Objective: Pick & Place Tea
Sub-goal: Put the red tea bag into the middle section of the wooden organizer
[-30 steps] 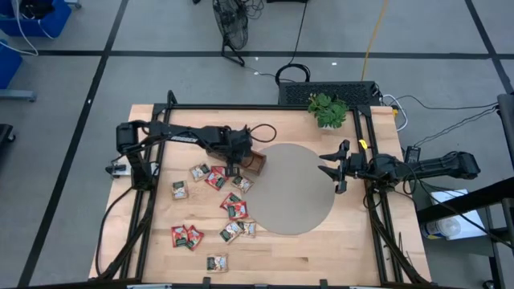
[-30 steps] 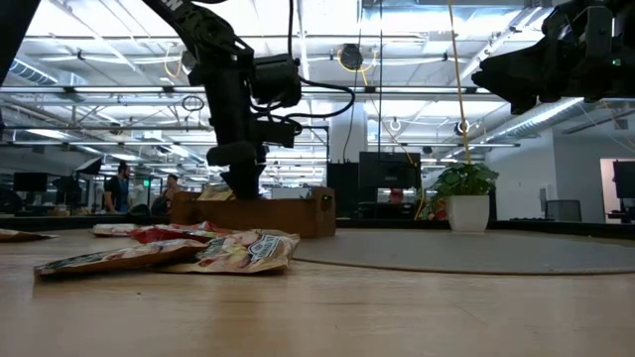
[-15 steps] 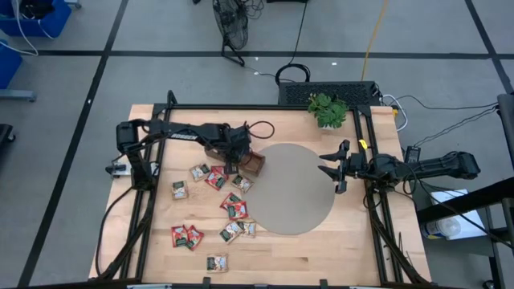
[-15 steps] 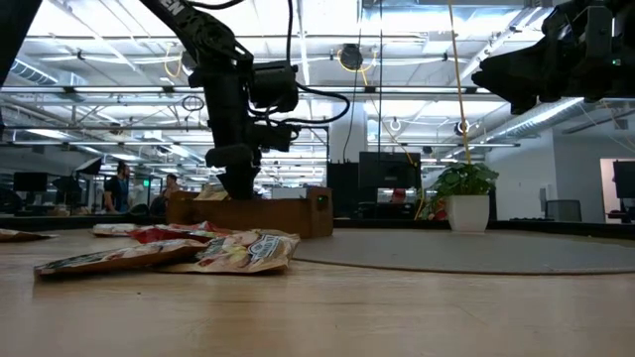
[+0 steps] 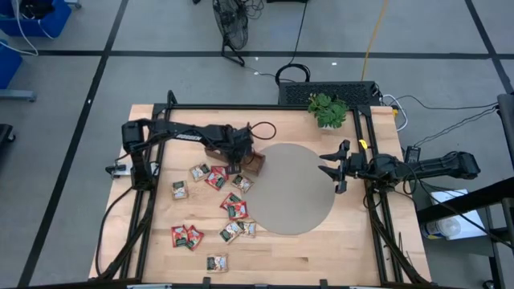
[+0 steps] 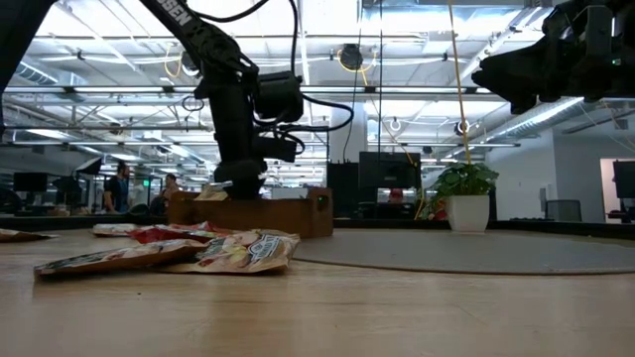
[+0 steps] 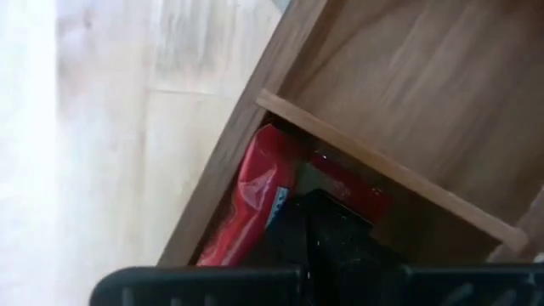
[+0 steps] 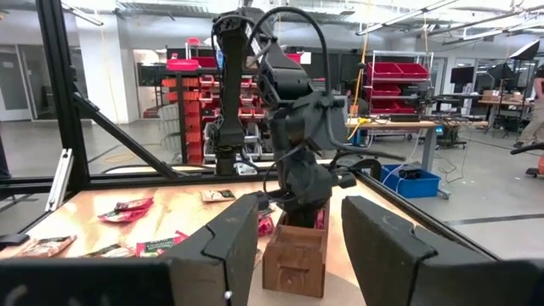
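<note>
My left gripper (image 5: 234,158) points steeply down into the brown wooden tray (image 5: 253,163) at the round mat's left edge, shut on a red tea sachet (image 7: 255,189). In the low view it (image 6: 233,186) stands just over the tray (image 6: 268,216). Several more tea sachets (image 5: 215,178) lie flat on the table, nearer than the tray. My right gripper (image 5: 328,168) hangs open and level at the mat's right edge with nothing between its fingers; its wrist view looks between them at the tray (image 8: 296,251). My left gripper pinches the red sachet between its two shut fingers (image 7: 327,223), coming from above and pointing steeply down. The fingers hide the gripped part. The sachet's visible end (image 7: 270,144) reaches down into a tray compartment, beside the divider (image 7: 382,170).
A round grey mat (image 5: 293,189) covers the table's middle. A small potted plant (image 5: 328,110) stands at the far edge. Black frame rails (image 5: 148,201) run along both sides. Bare wood (image 5: 337,253) lies near the front right.
</note>
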Controlling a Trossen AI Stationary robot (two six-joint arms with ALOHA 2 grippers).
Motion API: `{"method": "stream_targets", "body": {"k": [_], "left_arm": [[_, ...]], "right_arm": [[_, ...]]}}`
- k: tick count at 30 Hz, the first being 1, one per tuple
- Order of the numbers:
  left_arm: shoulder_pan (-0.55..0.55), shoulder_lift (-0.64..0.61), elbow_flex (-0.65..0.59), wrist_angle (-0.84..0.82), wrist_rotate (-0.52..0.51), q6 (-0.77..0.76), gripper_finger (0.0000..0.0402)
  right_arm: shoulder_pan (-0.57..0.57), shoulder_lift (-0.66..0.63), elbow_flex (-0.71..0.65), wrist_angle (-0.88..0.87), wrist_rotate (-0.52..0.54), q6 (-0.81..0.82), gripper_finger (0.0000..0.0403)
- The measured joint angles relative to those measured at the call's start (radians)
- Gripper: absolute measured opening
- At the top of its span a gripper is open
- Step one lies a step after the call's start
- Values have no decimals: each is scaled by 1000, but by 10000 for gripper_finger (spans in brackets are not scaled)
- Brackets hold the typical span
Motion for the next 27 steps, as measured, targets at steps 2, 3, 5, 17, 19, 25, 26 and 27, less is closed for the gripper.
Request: {"method": "stream_targets", "body": {"k": [2, 3, 5, 17, 19, 25, 26, 27], "left_arm": [[-11, -7, -2, -5, -53, 2, 1], [-18, -8, -3, -4, -79, 7, 1], [-32, -8, -3, 12, -128, 14, 3], [-98, -9, -2, 44, -403, 54, 3], [-104, -9, -2, 52, -431, 57, 4], [-108, -9, -2, 64, -431, 59, 11], [-109, -9, -2, 64, -428, 59, 8], [-108, -10, -2, 64, -419, 59, 5]], "right_arm": [[0, 0, 0, 0, 0, 0, 155], [0, 0, 0, 1, 0, 0, 155], [0, 0, 0, 1, 0, 0, 155], [0, 0, 0, 1, 0, 0, 155], [0, 0, 0, 1, 0, 0, 155], [0, 0, 0, 1, 0, 0, 155], [0, 0, 0, 1, 0, 0, 155], [0, 0, 0, 1, 0, 0, 155]]}}
